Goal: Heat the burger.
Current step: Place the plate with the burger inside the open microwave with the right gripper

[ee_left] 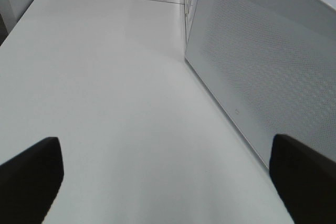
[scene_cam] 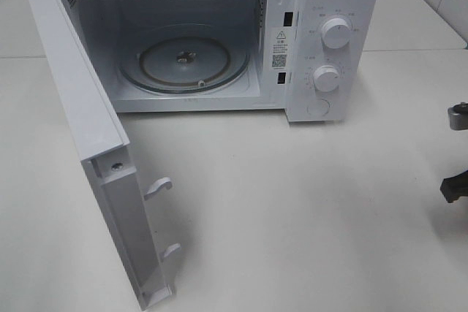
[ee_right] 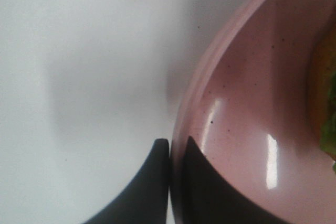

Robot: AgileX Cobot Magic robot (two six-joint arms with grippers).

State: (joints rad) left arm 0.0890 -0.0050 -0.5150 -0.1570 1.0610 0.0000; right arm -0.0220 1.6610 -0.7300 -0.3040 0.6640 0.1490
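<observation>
In the right wrist view, the edge of the burger (ee_right: pixel 324 98) shows as an orange bun with green lettuce, lying on a pink plate (ee_right: pixel 247 103). My right gripper (ee_right: pixel 176 145) is shut on the plate's rim, with one finger on the inside and one on the outside. Burger and plate lie outside the exterior high view, where only parts of the right arm (scene_cam: pixel 455 180) show at the right edge. My left gripper (ee_left: pixel 165 148) is open and holds nothing, just above the table beside the microwave door (ee_left: pixel 262 77).
A white microwave (scene_cam: pixel 329 42) stands at the back of the white table (scene_cam: pixel 292 217). Its door (scene_cam: pixel 80 85) is swung wide open toward the front left. The glass turntable (scene_cam: pixel 183 60) inside is bare. Two knobs sit on the microwave's right panel.
</observation>
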